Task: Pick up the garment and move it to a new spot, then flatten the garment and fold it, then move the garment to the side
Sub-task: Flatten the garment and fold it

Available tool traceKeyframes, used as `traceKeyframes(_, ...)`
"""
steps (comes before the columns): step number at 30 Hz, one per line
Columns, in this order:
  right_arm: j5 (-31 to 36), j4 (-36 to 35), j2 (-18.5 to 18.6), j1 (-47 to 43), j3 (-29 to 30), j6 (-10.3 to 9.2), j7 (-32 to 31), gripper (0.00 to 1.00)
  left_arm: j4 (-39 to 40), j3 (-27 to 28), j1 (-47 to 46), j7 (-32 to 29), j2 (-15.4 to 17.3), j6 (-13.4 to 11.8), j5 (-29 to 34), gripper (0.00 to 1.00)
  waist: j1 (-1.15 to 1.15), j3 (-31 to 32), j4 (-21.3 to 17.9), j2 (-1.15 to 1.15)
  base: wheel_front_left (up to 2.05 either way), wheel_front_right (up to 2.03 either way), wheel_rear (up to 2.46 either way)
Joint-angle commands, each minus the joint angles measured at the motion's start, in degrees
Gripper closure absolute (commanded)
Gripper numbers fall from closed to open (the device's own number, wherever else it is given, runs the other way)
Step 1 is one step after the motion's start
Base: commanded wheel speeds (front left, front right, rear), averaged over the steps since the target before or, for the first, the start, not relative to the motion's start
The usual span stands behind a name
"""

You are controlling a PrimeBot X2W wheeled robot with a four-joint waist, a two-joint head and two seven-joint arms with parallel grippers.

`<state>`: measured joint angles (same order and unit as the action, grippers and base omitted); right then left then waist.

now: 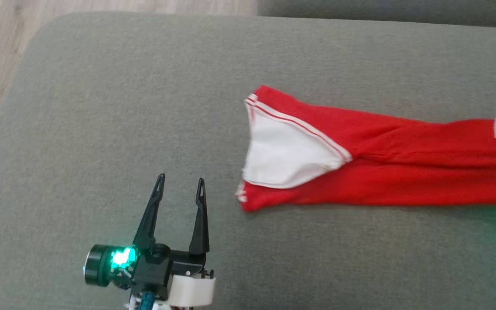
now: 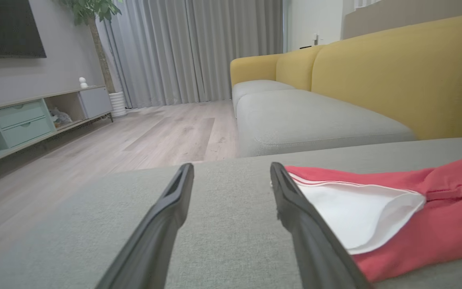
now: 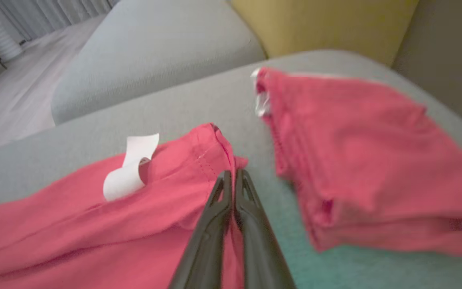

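Red garment [image 1: 381,172] lies stretched along the grey sofa cushion [image 1: 101,107], my right tool [image 3: 234,172] pinched shut on its hem to lift it, my left tool [image 1: 181,178] wide beside the white-lined end.

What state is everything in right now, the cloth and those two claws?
Garment: stretched out flat on the cushion, white inside showing at one end.
Left gripper: open, empty, beside the garment.
Right gripper: shut on the garment's hem.
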<state>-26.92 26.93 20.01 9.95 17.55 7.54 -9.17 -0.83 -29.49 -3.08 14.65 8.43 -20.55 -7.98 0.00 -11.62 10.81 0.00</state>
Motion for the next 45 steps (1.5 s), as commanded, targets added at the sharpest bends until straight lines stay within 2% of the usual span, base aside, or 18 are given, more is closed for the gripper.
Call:
traceKeyframes(1,-0.86,-3.56,3.7,0.72,0.66,-0.05,-0.21,1.0,1.87,2.39,-0.52,0.34,-0.03,0.64,0.66,0.0,0.0,0.8,-1.19,0.0,0.0,0.0,0.0)
traceKeyframes(5,-3.73,-10.73,3.64,1.34,2.06,-0.05,-3.07,1.0,1.53,3.19,-0.08,0.35,-0.31,1.56,1.35,0.0,0.0,1.61,-2.17,0.0,0.0,0.0,0.0)
traceKeyframes(9,-7.0,-20.93,0.67,1.31,1.04,-0.05,-6.34,1.0,1.29,3.73,0.36,0.35,-0.83,2.41,1.78,0.0,0.0,2.12,-2.38,0.0,0.0,0.0,0.0)
traceKeyframes(10,-7.52,-23.36,-0.41,1.24,0.56,-0.05,-7.01,1.0,1.22,3.8,0.44,0.35,-0.99,2.61,1.88,0.0,0.0,2.17,-2.33,0.0,0.0,0.0,0.0)
traceKeyframes(11,-8.26,-27.86,-3.02,1.21,-0.69,-0.05,-8.32,1.0,1.07,3.93,0.53,0.35,-1.32,3.04,2.05,0.0,0.0,2.18,-2.08,0.0,0.0,0.0,0.0)
traceKeyframes(16,-6.58,-34.71,-10.3,2.01,-5.66,-0.05,-9.94,1.0,0.73,4.27,0.26,0.35,-2.12,4.16,2.41,0.0,0.0,1.81,-0.65,0.0,0.0,0.0,0.0)
traceKeyframes(19,-5.29,-34.98,-13.97,3.4,-9.46,-0.05,-9.45,1.0,0.44,4.35,-0.13,0.35,-2.63,4.79,2.64,0.0,0.0,1.36,0.64,0.0,0.0,0.0,0.0)
traceKeyframes(23,-4.7,-32.43,-16.37,4.64,-15.68,-0.05,-8.2,1.0,0.01,4.37,-0.47,0.35,-3.27,5.45,2.87,0.0,0.0,0.7,2.55,0.0,0.0,0.0,0.0)
traceKeyframes(28,-5.14,-28.62,-17.04,5.92,-22.37,-0.05,-5.99,1.0,-0.45,4.44,-0.66,0.35,-3.85,5.95,2.99,0.0,0.0,0.09,4.13,0.0,0.0,0.0,0.0)
traceKeyframes(31,-8.09,-25.3,-17.1,6.65,-27.95,-0.05,-3.71,1.0,-0.79,4.39,-0.76,0.35,-4.19,6.34,3.11,0.0,0.0,-0.12,5.03,0.0,0.0,0.0,0.0)
traceKeyframes(32,-9.28,-23.04,-17.11,7.24,-31.55,-0.05,-2.16,1.0,-0.85,4.48,-0.77,0.35,-4.37,6.45,3.22,0.0,0.0,-0.24,5.37,0.0,0.0,0.0,0.0)
traceKeyframes(37,-11.63,-17.03,-17.12,8.63,-38.42,-0.05,1.63,1.0,-1.01,4.9,-0.7,0.35,-4.72,6.38,3.51,0.0,0.0,-0.6,5.69,0.0,0.0,0.0,0.0)
traceKeyframes(38,-11.85,-15.88,-17.12,8.93,-39.67,-0.05,2.17,0.61,-1.07,4.96,-0.72,0.35,-4.78,6.34,3.55,0.0,0.0,-0.65,5.67,0.0,0.0,0.0,0.0)
traceKeyframes(39,-12.07,-14.95,-17.12,9.21,-40.93,-0.05,2.54,0.37,-1.16,4.99,-0.73,0.35,-4.84,6.31,3.59,0.0,0.0,-0.68,5.62,0.0,0.0,0.0,0.0)
traceKeyframes(40,-12.25,-14.3,-17.12,9.41,-41.88,-0.05,3.07,0.05,-1.25,5.03,-0.73,0.35,-4.9,6.3,3.61,0.0,0.0,-0.7,5.51,0.0,0.0,0.0,0.0)
traceKeyframes(41,-12.35,-13.79,-17.12,9.45,-42.57,-0.05,3.6,0.0,-1.37,5.12,-0.68,0.35,-4.94,6.3,3.55,0.0,0.0,-0.61,5.32,0.0,0.0,0.0,0.0)
traceKeyframes(45,-10.77,-15.52,-17.13,8.58,-42.44,-0.05,7.16,0.0,-1.44,6.1,-0.28,0.35,-5.07,6.34,2.95,0.0,0.0,-0.02,4.08,0.0,0.0,0.0,0.0)
